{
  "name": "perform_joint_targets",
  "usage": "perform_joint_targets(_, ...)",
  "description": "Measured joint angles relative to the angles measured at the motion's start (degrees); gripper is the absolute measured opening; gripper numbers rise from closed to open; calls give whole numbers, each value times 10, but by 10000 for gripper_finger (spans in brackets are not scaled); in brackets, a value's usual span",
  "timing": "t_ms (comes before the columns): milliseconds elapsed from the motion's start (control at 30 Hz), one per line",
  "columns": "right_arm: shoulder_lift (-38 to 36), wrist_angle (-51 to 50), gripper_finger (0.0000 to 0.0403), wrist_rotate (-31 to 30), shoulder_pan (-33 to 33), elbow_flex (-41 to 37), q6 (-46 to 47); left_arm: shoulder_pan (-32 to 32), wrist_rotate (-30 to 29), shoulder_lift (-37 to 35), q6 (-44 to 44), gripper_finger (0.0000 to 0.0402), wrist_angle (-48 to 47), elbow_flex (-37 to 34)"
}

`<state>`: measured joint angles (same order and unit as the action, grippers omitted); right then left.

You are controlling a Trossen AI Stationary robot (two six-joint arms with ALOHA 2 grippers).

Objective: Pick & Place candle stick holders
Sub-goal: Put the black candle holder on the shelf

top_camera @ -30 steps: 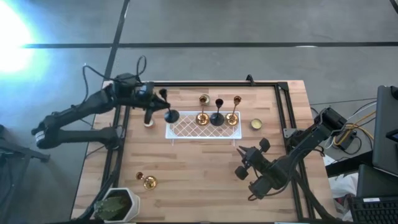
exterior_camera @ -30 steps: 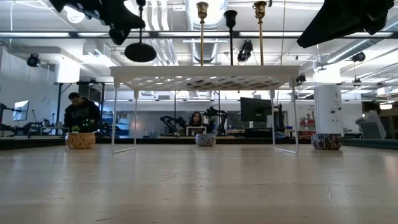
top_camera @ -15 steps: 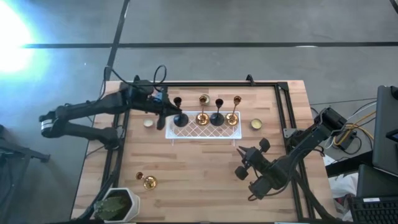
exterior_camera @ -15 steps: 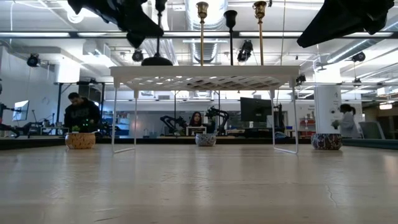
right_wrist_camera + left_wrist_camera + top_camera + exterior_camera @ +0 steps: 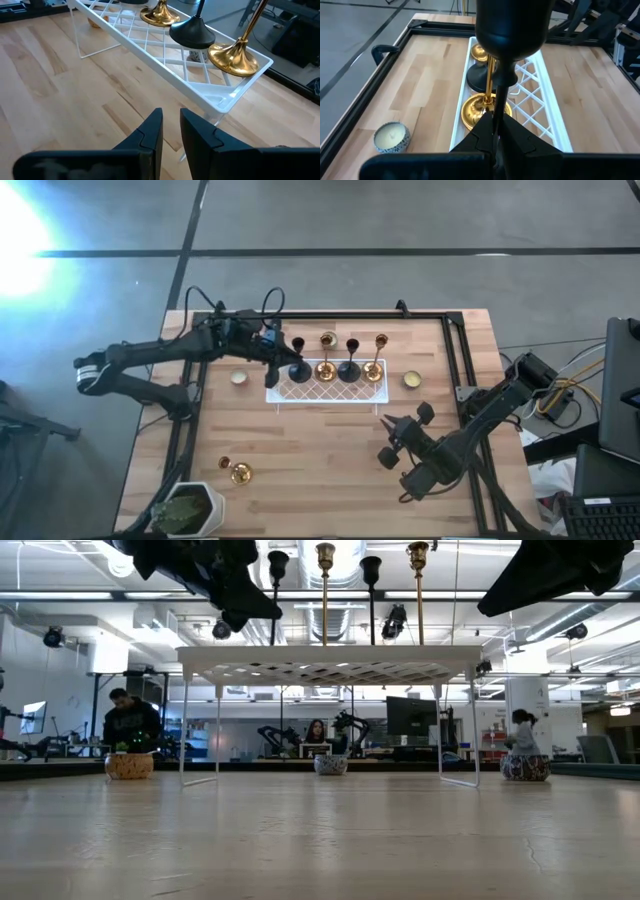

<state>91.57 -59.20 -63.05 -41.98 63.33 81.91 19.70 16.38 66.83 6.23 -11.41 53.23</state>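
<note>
My left gripper [image 5: 284, 358] is shut on a black candle stick holder [image 5: 298, 360] at the left end of the white lattice tray [image 5: 300, 393]. In the low view the holder [image 5: 275, 580] stands upright, its base hidden behind the tray's rim. On the tray stand a gold holder [image 5: 327, 366], a black holder [image 5: 349, 368] and a gold holder [image 5: 373, 368], each on its round base. Another gold holder [image 5: 238, 472] stands on the table at the near left. My right gripper [image 5: 390, 438] is open and empty near the table's near right; its fingers [image 5: 150, 131] stand a narrow gap apart. My left gripper pinches the black holder's slim stem [image 5: 501, 97] between its two fingers, below the top cup [image 5: 512, 30]. The fingers come about level from the table's left and lie across the stem. The holder stands upright over the tray's left end; the fingers hide its base in the wrist view.
Pale tealights sit left of the tray [image 5: 238, 378] and right of it [image 5: 411, 380]. A plant pot [image 5: 190, 508] stands at the near left corner. A black frame [image 5: 455, 350] runs along the table's far and side edges. Bare wood lies between the tray and the right gripper.
My left gripper has gone toward the table's right edge and down with the black holder. The holder hung over the tray's left end, its base above the rim; now it stands at the tray's left end with its base below the rim.
</note>
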Motion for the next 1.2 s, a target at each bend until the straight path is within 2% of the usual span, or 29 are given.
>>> perform_joint_targets(567,0,0,61,0,0,0,0,0,0,20,4,17,34,0)
perform_joint_targets(900,0,0,52,1,0,0,0,0,0,20,8,16,27,0)
perform_joint_targets(1200,0,0,61,1,0,0,0,0,-21,16,14,16,7,0)
